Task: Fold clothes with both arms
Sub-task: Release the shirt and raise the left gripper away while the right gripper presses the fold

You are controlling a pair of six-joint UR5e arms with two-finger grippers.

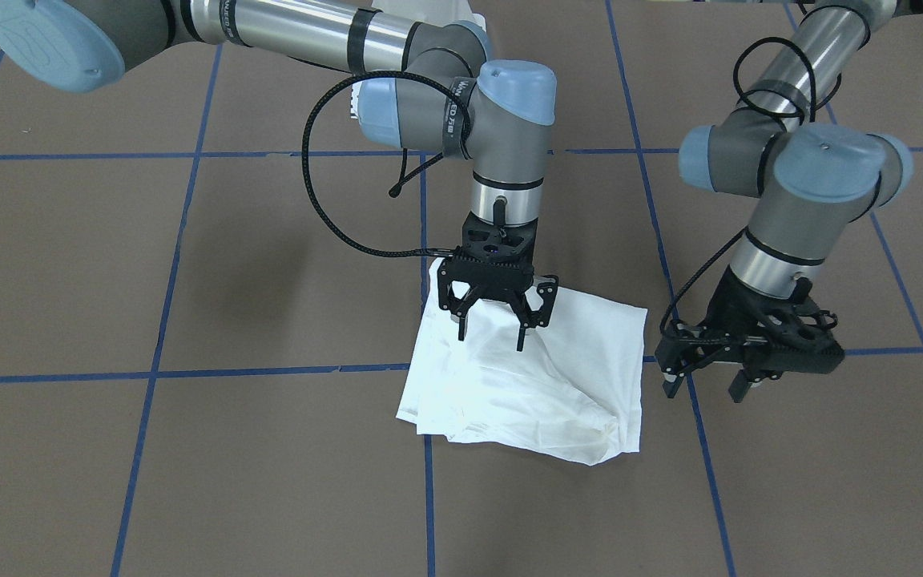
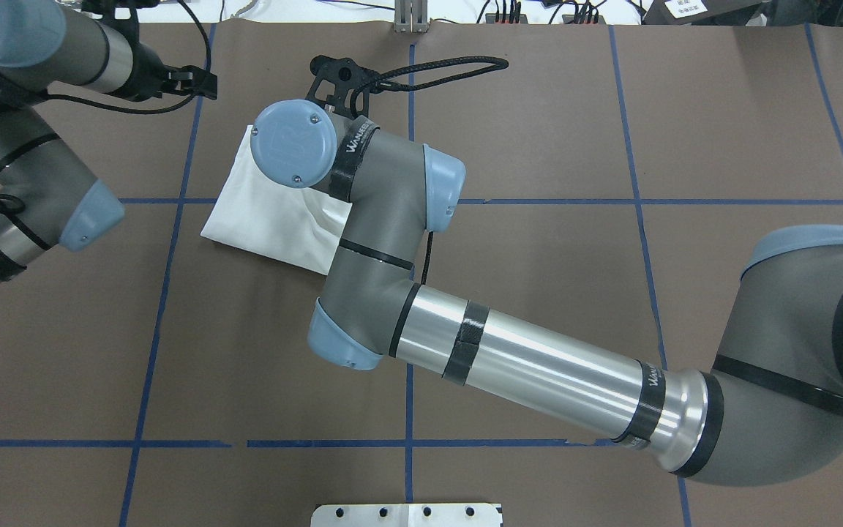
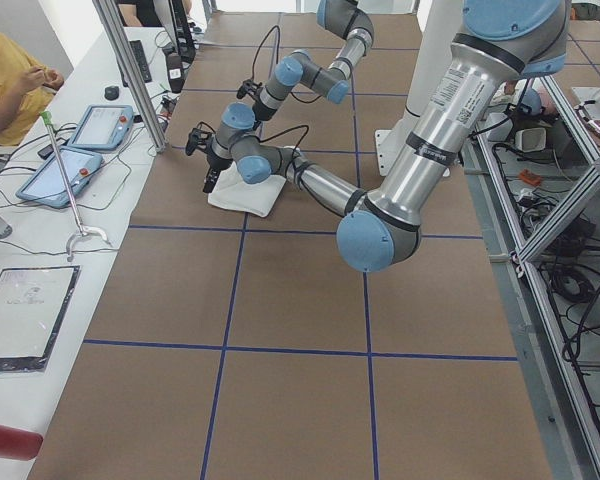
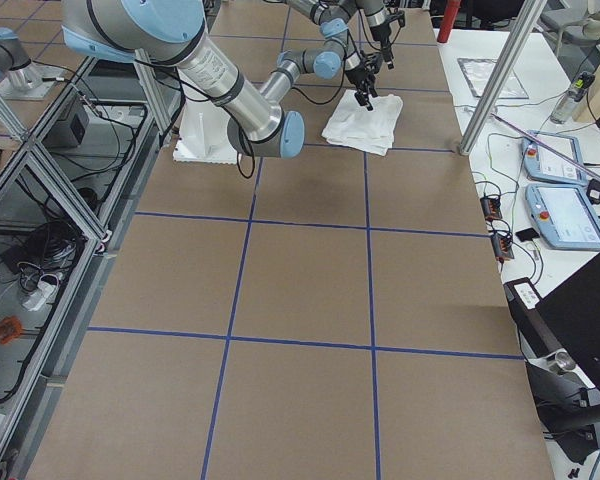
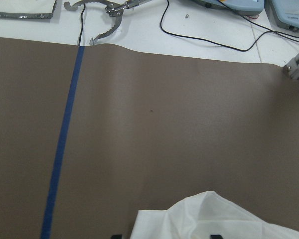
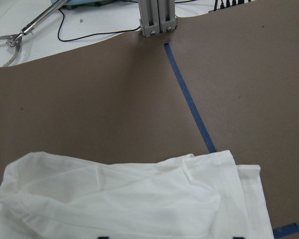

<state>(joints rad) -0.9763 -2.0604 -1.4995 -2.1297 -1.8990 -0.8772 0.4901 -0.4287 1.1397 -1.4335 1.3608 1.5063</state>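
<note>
The white shirt (image 1: 525, 377) lies folded into a loose, rumpled bundle on the brown table; no print shows. It also shows in the overhead view (image 2: 268, 216) and both wrist views (image 5: 214, 219) (image 6: 124, 199). My right gripper (image 1: 492, 335) is open and empty, pointing down well above the bundle. My left gripper (image 1: 705, 390) is open and empty, well above bare table just beside the bundle's edge. In the overhead view my right wrist (image 2: 293, 143) hides its own gripper and part of the shirt.
Blue tape lines (image 1: 269, 373) cross the brown table cover. A white plate lies at the table edge by the robot. An aluminium post (image 6: 158, 17) stands at the far table edge. Tablets (image 3: 80, 130), a metal grabber tool (image 5: 107, 10) and an operator in yellow (image 3: 5, 80) are beyond it.
</note>
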